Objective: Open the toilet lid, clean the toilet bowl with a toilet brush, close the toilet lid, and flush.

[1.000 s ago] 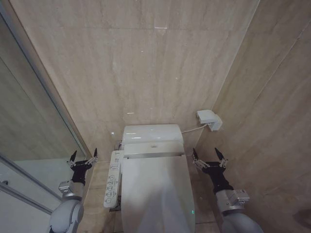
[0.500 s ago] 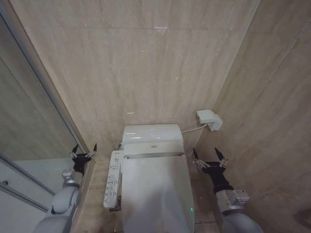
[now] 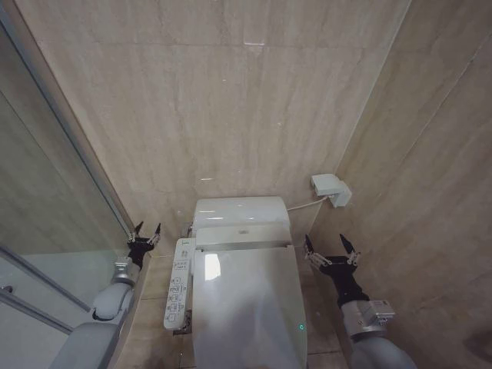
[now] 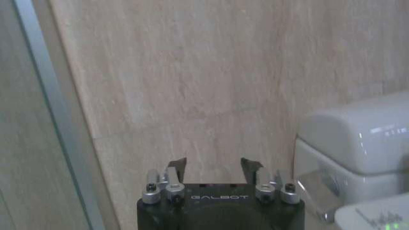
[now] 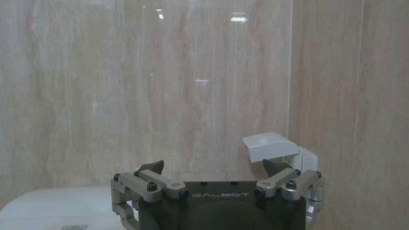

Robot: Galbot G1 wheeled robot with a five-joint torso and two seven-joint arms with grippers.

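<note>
Beige wall tiles back the shut toilet lid [image 3: 247, 304], its front cut off.

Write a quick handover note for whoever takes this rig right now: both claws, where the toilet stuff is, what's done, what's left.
Left claw: open, empty, raised at the toilet's left side near the glass partition.
Right claw: open, empty, hovering at the toilet's right side, below the wall box.
Toilet lid: shut, flat over the bowl; control panel along its left edge.
Done: nothing visible.
Left: open the lid, brush the bowl, close the lid, flush.
</note>
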